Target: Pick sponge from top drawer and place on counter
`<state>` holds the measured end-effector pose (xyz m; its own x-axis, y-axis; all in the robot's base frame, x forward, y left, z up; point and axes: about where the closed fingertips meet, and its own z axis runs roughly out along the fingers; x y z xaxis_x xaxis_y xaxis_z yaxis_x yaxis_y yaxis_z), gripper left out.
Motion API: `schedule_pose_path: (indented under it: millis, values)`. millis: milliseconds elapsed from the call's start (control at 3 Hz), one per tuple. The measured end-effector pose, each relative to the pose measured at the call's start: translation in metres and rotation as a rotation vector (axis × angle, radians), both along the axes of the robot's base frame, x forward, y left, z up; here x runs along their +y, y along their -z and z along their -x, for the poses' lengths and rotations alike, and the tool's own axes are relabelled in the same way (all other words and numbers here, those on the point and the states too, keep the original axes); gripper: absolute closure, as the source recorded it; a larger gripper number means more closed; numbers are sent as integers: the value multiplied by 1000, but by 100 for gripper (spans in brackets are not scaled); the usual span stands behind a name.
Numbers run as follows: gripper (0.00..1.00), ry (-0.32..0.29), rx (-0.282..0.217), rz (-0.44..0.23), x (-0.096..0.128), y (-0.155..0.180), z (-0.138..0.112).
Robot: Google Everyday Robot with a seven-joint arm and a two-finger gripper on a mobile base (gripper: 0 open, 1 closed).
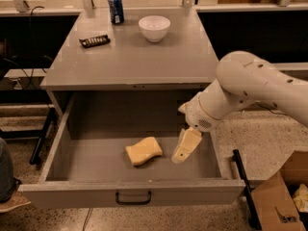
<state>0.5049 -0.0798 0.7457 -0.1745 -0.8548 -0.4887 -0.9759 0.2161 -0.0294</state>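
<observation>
Setting: speckled stone floor around a flat, smooth grey metal bench (134, 61), which serves as the counter; a pale ledge with metal posts runs behind it at the top of the frame.
Drawer: wide, shallow grey metal top drawer (57, 143) with a small dark pull handle (133, 198), pulled fully open across the lower half of the frame.
Sponge: pale yellow soft block with wavy sides (143, 150), lying flat on the drawer floor at lower centre, well clear of all four walls.
Gripper: cream-coloured gripper (186, 147) on the white, rounded robot arm (255, 88), inside the drawer just right of the sponge and apart from it; it grasps nothing, and it is fully open.
Handling: likely very light, squashy and slightly grippy, not fragile; it should give under a squeeze without slipping.
Where to hold: probably across the narrow waist between the curved sides, from above, with light pressure so it does not fold.
On the bench: blue drink can (115, 7), white round bowl (154, 28) and dark flat wrapped bar (94, 41), all in the upper part of the frame, leaving bare surface nearer the drawer.
Hidden: the sponge's underside, the gripper's tip against the drawer floor, and the drawer's back corner behind the arm.
Cut off: brown cardboard box (279, 201) at lower right.
</observation>
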Motion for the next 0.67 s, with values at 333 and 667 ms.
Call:
schedule_pose_path:
  millis: [333, 667]
  values:
    - [0, 45, -19, -35, 9, 32, -24]
    - [0, 44, -30, -75, 29, 57, -44]
